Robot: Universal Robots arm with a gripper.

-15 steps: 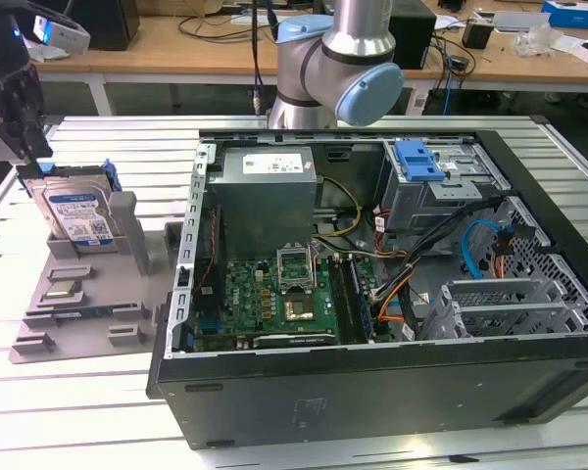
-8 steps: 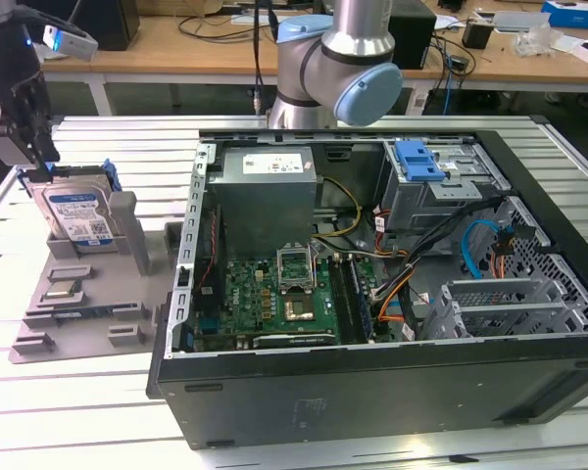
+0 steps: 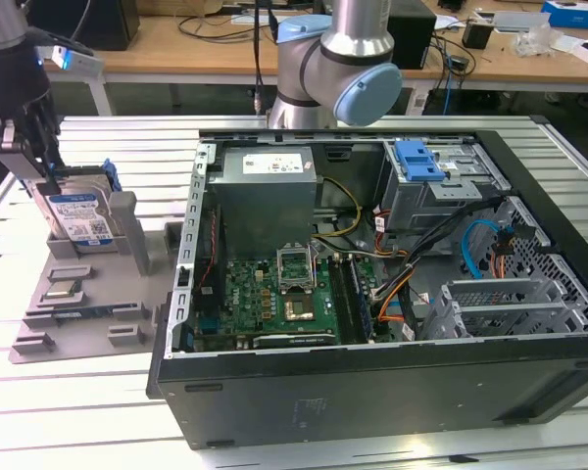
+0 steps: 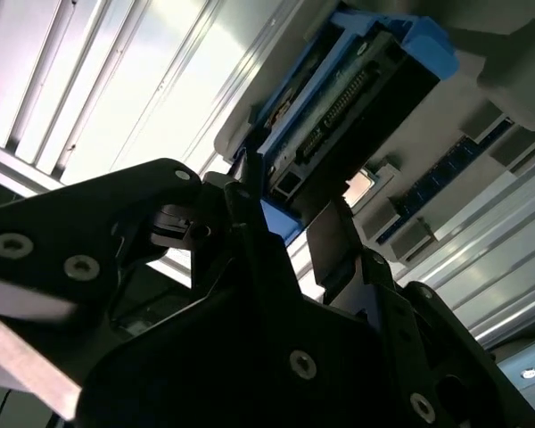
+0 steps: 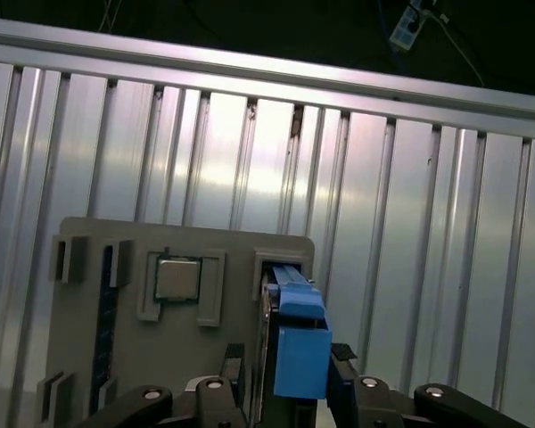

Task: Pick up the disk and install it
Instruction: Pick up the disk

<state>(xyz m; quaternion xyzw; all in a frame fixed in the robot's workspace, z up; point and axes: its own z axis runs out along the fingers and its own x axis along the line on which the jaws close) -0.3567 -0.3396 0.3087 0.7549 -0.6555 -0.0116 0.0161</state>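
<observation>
**Gripper (image 5: 290,388) straddles the disk (image 3: 78,217) in its grey holder (image 3: 137,240)**
The jaws are part open and stand on either side of the upright disk's top edge. The disk stands in the holder's slot on the slatted aluminium table (image 3: 78,411), at the exterior view's left, about nine o'clock from the open computer case (image 3: 372,392). A processor chip (image 5: 178,278) lies in a nearby pocket of the holder.

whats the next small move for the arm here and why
Probably a short, straight lift, once the grip is sure. The gripper straddles the top edge of the silver-grey metal disk with blue plastic side rails, which stands upright in the grey plastic holder on the exterior view's left, outside the open black computer case. A sideways pull might jam it.
</observation>
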